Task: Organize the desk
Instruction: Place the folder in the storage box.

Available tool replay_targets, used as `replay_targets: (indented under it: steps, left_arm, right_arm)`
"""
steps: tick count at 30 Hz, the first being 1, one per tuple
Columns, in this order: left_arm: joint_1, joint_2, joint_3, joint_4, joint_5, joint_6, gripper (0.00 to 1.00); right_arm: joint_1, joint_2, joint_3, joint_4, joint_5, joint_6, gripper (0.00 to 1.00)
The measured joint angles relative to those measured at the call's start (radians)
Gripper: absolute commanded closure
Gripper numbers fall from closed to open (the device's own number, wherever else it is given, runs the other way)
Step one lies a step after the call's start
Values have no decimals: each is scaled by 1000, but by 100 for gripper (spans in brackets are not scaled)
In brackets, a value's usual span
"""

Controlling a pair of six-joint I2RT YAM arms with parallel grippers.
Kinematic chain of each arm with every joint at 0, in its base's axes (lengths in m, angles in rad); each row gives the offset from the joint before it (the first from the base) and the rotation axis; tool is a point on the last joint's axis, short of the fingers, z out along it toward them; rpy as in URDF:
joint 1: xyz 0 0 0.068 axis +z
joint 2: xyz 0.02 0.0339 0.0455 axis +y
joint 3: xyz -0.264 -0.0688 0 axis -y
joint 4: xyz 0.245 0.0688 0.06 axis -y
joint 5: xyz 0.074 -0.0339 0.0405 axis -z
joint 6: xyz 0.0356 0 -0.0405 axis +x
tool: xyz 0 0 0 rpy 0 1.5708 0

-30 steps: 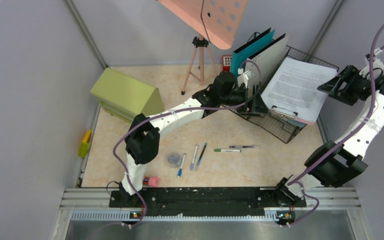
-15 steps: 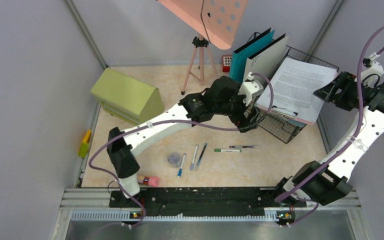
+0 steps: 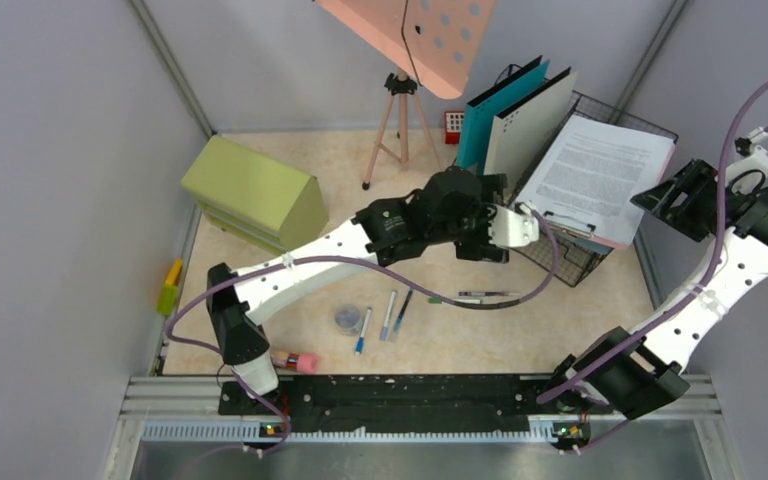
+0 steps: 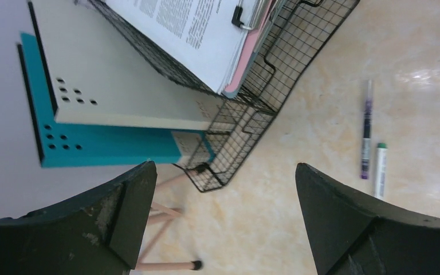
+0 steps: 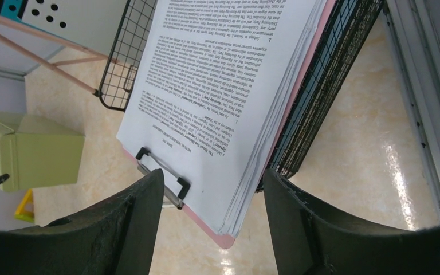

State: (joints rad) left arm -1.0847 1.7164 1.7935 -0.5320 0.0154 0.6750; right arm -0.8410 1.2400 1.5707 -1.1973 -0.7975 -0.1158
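Note:
The desk is a pale marbled top. Loose on it lie a green marker, a purple pen, three more pens and a small round lid. My left gripper hangs over the desk beside the wire basket, open and empty. The marker and purple pen lie off to its right. My right gripper is raised at the far right, open, looking down on the clipboard of papers in the basket; nothing sits between its fingers.
A grey folder and a teal folder stand in the basket. A green cabinet sits at the left and a tripod with a pink board at the back. A pink-ended object and a yellow-green item lie near the left edges.
My left gripper has drawn back from the folders toward the middle of the desk, turned, and opened wider. The right arm has shifted slightly, its jaws unchanged.

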Motion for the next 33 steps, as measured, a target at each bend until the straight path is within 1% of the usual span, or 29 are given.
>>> replay_targets:
  steps: [3,5,8,13,15,21,28,33]
  left_arm:
    - [-42,28,-1,45,-57,127,10]
    - [-58,47,-1,79,-57,187,11]
    - [-64,71,-2,130,-18,255,11]
    - [-63,96,-38,251,60,347,11]
    - [-65,120,-35,286,83,367,11]
    - [-73,215,-7,316,142,426,11]
    - [-79,287,1,400,153,500,13]
    - [-79,335,34,436,154,549,19]
  right_arm:
    - [-31,10,1,0,-42,35,41]
    - [-50,35,1,2,-82,67,42]
    - [-56,81,-7,23,-133,122,42]
    - [-58,89,-48,84,-171,193,42]
    - [-59,88,-45,111,-171,206,42]
    - [-61,88,-10,182,-122,201,42]
    - [-63,106,2,212,-104,167,42]
    - [-68,134,2,211,-104,150,42]
